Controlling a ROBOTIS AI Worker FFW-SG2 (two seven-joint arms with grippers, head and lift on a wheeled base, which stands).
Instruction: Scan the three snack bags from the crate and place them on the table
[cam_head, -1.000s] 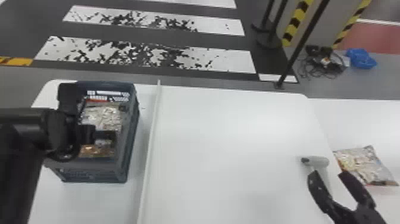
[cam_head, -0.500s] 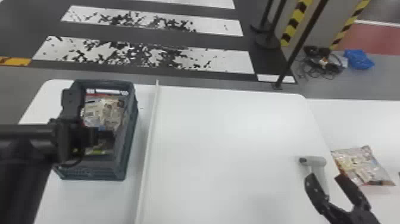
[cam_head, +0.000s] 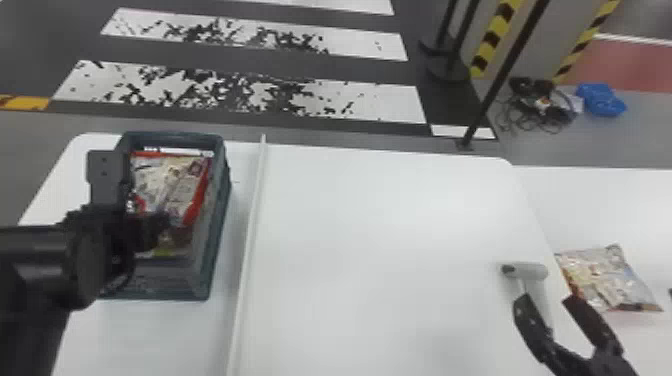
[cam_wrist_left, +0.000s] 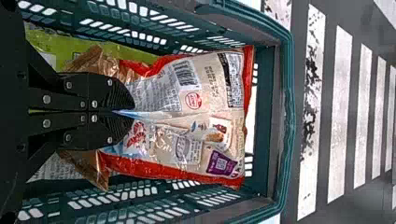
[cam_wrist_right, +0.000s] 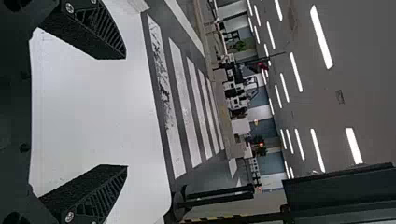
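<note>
At the left of the head view, my left gripper (cam_head: 145, 232) is over the crate (cam_head: 217, 240), beside a red-edged snack bag (cam_head: 172, 185). The left wrist view has the left gripper (cam_wrist_left: 123, 112) shut on the near end of that snack bag (cam_wrist_left: 187, 107), pinching a fold within the crate walls. A green bag (cam_wrist_left: 49, 39) and brown wrapping lie behind it. My right gripper (cam_head: 545, 300) stands open over the table's right side, close to a grey scanner (cam_head: 530, 271); in the right wrist view the right gripper (cam_wrist_right: 123, 112) has nothing between its fingers.
Another snack bag (cam_head: 607, 280) lies on the white surface at the right. A raised white strip (cam_head: 252, 215) runs along the table (cam_head: 390, 240) right of the crate. Dark posts stand on the floor beyond the table.
The red-edged bag in the crate is now pinched in my left gripper, showing more of its red edge. The right gripper holds nearly the same place.
</note>
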